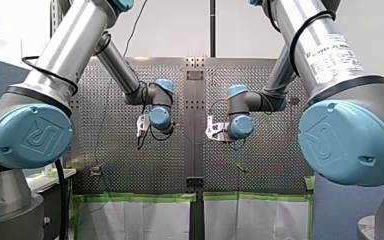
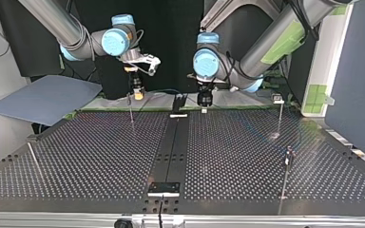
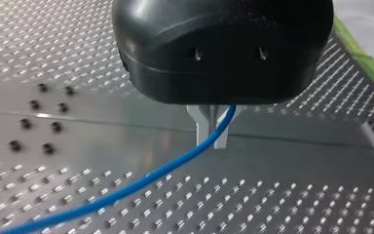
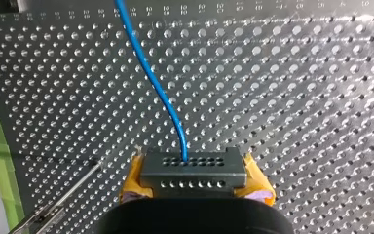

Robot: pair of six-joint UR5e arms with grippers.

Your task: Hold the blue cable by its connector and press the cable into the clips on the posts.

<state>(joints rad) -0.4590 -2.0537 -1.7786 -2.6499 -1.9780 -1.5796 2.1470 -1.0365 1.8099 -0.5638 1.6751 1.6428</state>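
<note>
- Where the room is seen past the arms, a white wall [image 1: 175,30] is shown.
- The perforated table [image 2: 100,156] is split by a dark centre strip [image 2: 170,142] and edged with green tape [image 1: 140,197].
- A blue-grey sheet [image 2: 43,97] is seen beside it.
- Thin posts [image 2: 280,116] are set upright on the table.
- The connector [image 4: 193,168] is clamped between the yellow pads [image 4: 258,178] of the right gripper [image 4: 195,187].
- The blue cable [image 4: 151,73], run out of it, is pinched between the metal fingers [image 3: 199,126] of the left gripper [image 3: 213,129].
</note>
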